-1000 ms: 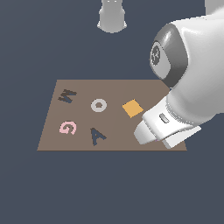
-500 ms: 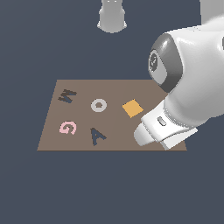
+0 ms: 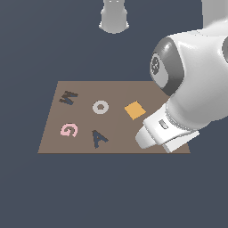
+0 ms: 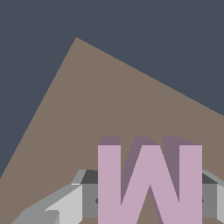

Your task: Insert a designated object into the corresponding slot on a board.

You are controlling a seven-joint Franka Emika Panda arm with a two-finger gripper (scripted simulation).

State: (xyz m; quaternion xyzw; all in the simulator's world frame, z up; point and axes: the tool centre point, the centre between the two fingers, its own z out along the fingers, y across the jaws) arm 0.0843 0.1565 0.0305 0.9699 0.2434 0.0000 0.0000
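Closest to the wrist camera, the lilac M block (image 4: 149, 183) filled the foreground (it read upside down there, like a W), raised above the brown board (image 4: 100, 109). The gripper (image 4: 148, 199) was clamped on it, a grey finger (image 4: 65, 205) pressed against one flank and another against the opposite flank.

In the exterior view the big white arm (image 3: 196, 84) hung over the board's (image 3: 116, 147) corner on the exterior view's right, hiding both block and fingers. Just beside the arm lay the orange square (image 3: 134, 110). Further toward the exterior view's left sat the white ring (image 3: 100, 107), the dark navy A (image 3: 99, 138) and the pink G (image 3: 69, 130). The dark M-shaped slot (image 3: 68, 98) lay near the far corner on the exterior view's left, well apart from the arm. Beyond the board stood a pale grey base (image 3: 114, 17).
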